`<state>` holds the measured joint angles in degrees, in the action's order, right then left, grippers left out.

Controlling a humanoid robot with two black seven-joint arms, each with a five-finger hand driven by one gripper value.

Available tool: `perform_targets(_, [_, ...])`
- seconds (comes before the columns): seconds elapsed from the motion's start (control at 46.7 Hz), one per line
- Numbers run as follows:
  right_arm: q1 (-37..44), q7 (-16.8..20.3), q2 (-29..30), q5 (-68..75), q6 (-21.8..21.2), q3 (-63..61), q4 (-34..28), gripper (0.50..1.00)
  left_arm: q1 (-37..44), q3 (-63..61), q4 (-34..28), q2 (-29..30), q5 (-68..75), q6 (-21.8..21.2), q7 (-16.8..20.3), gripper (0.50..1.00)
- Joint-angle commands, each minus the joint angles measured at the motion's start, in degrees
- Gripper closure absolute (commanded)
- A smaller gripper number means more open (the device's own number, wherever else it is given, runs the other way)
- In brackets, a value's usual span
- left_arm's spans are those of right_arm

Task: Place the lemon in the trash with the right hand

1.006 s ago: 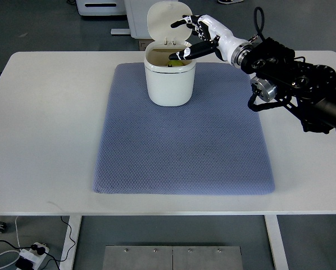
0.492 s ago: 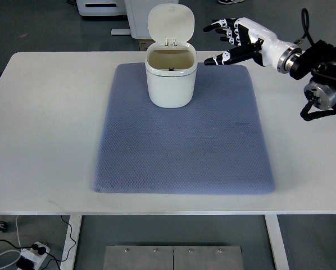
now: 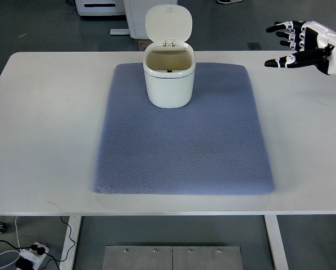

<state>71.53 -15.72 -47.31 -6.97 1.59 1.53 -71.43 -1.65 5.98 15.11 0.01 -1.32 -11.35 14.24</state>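
The small white plastic trash bin (image 3: 168,79) sits at the far end of the blue-grey textured mat (image 3: 182,132) on the white counter (image 3: 44,129), its flip lid (image 3: 168,23) standing upright and open. Looking down into the bin, the inside is tan and shadowy, and I honestly can't make out the lemon in there; a second ago something yellow showed inside under the fingers. The right hand (image 3: 303,45) is empty, fingers (image 3: 280,61) spread loose, and it has pulled way back: from right over the bin's mouth out to the far right edge of the view, well apart from the bin. The bin and mat haven't budged.
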Motion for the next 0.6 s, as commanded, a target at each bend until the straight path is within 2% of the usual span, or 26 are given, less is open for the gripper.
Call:
perform_targets(0.0, [-3.06, -0.01, 0.90, 3.28, -0.01, -3.36, 2.26, 0.500, -0.02, 0.00, 0.01, -0.01, 0.00, 0.01, 0.00, 0.500])
perform_targets(0.278, [-11.85, 1.04, 11.97, 10.57, 0.43, -13.74, 15.96, 0.500, -0.02, 0.00, 0.01, -0.01, 0.00, 0.01, 0.00, 0.500])
perform_targets(0.578, [-14.49, 4.38, 24.89, 15.68, -0.27, -19.10, 32.75, 0.500, -0.02, 0.00, 0.01, -0.01, 0.00, 0.01, 0.00, 0.500])
